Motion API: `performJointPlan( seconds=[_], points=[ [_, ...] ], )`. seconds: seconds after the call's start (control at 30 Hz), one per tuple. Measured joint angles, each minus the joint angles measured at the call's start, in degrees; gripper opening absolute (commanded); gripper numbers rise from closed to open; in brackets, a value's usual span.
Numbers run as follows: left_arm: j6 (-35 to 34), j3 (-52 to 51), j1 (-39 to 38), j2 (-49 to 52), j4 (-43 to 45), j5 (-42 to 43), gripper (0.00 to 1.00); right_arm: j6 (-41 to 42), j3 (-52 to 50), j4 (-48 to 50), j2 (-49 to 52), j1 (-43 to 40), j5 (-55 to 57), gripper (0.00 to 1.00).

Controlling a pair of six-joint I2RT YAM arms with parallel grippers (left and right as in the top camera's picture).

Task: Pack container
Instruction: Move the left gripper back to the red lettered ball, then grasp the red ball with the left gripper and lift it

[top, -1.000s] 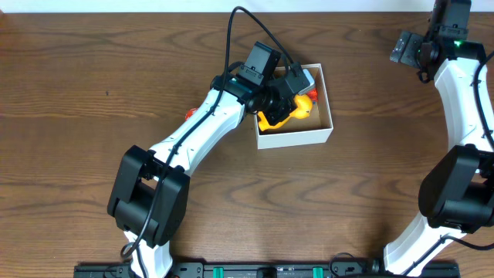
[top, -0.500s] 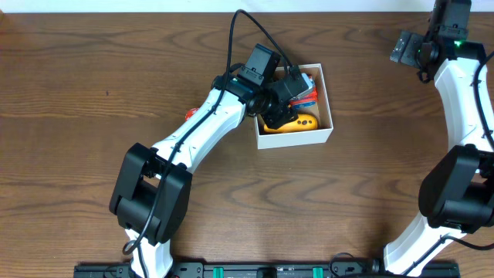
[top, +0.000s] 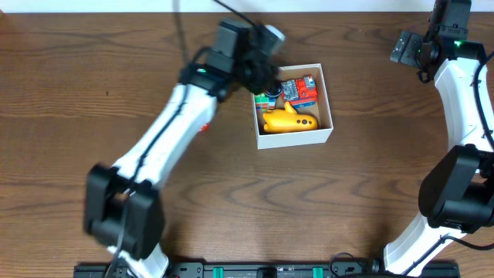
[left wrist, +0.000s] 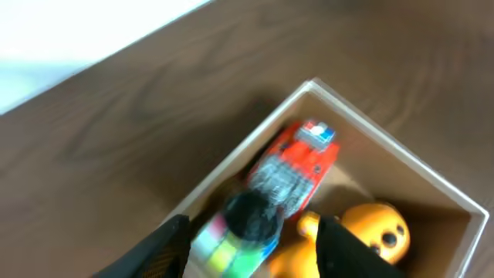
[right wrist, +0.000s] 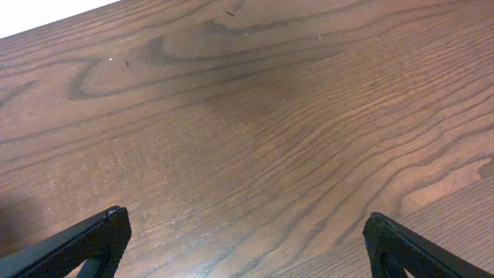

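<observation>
The container (top: 296, 138) is a small white box with a brown inside, right of the table's middle. In it lie a yellow toy (top: 290, 120), a red toy (top: 301, 89) and a many-coloured toy with a black top (top: 267, 99). My left gripper (top: 261, 76) is open and empty, just above the box's back left corner. In the left wrist view the container (left wrist: 401, 150), red toy (left wrist: 297, 162), yellow toy (left wrist: 374, 228) and coloured toy (left wrist: 235, 232) show below the open jaws (left wrist: 253, 225). My right gripper (top: 403, 49) is open over bare wood (right wrist: 245, 218).
A small red-orange object (top: 204, 126) lies on the table left of the box, partly hidden by my left arm. The wooden table's far edge (top: 347, 6) runs just behind both grippers. A black rail (top: 255, 270) lines the front edge.
My left arm has pulled up and back to the left out of the box. The yellow toy it held now lies in the front of the box.
</observation>
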Motion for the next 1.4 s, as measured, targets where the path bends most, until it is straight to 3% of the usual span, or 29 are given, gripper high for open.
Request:
performJointPlan(
  seconds=[0.13,0.23,0.27,0.33,0.4,0.53,0.83,0.87,0.9,0.93,1.03,1.4],
  points=[
    [-8.8,0.8,2.8,-3.7,-12.7,-8.7,0.57,0.0,0.0,0.0,0.0,0.0,0.0,0.99],
    [-20.6,0.9,4.5,-3.2,-21.8,-15.7,0.57,0.0,0.0,0.0,0.0,0.0,0.0,0.99],
    [-25.0,0.8,5.2,-2.5,-24.4,-17.6,0.67,0.0,0.0,0.0,0.0,0.0,0.0,0.99],
    [-31.0,0.7,6.3,-0.9,-26.1,-19.9,0.71,0.0,0.0,0.0,0.0,0.0,0.0,0.99],
    [-35.4,0.5,7.3,0.8,-26.1,-21.6,0.82,0.0,0.0,0.0,0.0,0.0,0.0,0.99],
    [-40.3,0.4,8.1,4.9,-25.6,-23.8,0.92,0.0,0.0,0.0,0.0,0.0,0.0,0.99],
    [-43.2,0.2,8.0,15.7,-25.3,-24.2,0.92,0.0,0.0,0.0,0.0,0.0,0.0,0.99],
    [-43.3,0.2,8.0,16.2,-25.3,-24.2,0.89,0.0,0.0,0.0,0.0,0.0,0.0,0.99],
    [-43.3,0.1,8.0,16.7,-25.3,-24.2,0.76,0.0,0.0,0.0,0.0,0.0,0.0,0.99],
    [-43.7,0.1,8.0,16.9,-25.3,-24.1,0.53,0.0,0.0,0.0,0.0,0.0,0.0,0.99],
    [-43.4,0.1,8.0,16.9,-25.2,-24.2,0.08,0.0,0.0,0.0,0.0,0.0,0.0,0.99],
    [-40.1,0.3,8.0,9.9,-21.6,-21.4,0.06,0.0,0.0,0.0,0.0,0.0,0.0,0.99]
  ],
)
